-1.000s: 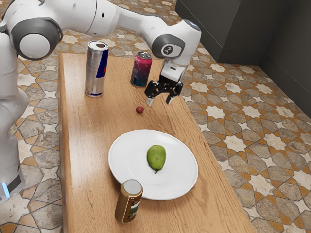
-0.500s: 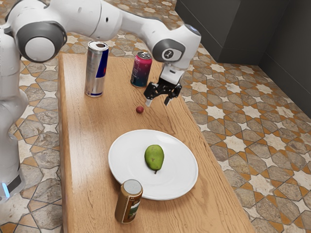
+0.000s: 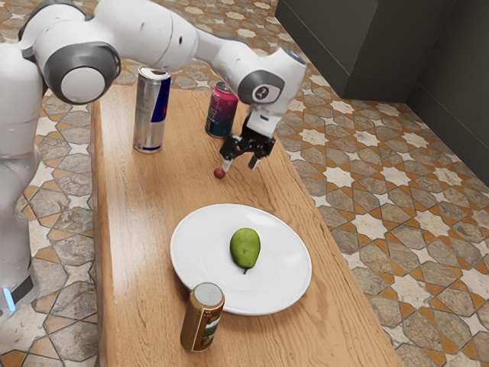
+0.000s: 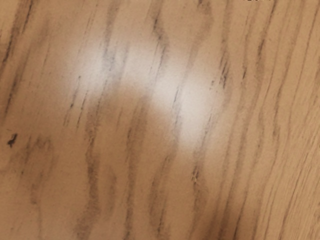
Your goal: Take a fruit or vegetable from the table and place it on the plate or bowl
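Tool [image 3: 238, 161] (spread) near red fruit

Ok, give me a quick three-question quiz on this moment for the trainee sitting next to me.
1. True or false: the green pear lies on the white plate.
2. Which thing is nearest the gripper? A) the blue-and-silver can B) the small red fruit C) the brown can
3. Fill in the blank: the gripper holds nothing and its fingers stand ____.

Key: 1 true; 2 B; 3 open.
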Robot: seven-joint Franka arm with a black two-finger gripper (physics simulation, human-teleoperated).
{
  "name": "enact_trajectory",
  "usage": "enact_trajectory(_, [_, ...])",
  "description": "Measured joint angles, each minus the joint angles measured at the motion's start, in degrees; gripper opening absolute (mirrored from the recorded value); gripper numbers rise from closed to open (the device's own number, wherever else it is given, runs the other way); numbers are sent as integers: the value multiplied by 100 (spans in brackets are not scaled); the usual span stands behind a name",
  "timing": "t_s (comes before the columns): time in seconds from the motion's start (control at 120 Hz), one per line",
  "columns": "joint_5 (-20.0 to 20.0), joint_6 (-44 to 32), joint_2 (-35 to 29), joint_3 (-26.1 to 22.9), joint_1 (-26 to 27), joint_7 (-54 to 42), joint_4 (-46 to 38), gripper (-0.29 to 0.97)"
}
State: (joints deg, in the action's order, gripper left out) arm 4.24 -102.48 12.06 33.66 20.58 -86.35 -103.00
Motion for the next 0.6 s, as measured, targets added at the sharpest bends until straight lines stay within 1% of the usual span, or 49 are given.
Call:
enact_trajectory(0.283, [9, 0, -60, 49, -52, -98, -159, 68])
enact_trajectory(0.6, [7, 3, -234, 209, -55, -201, -369, 68])
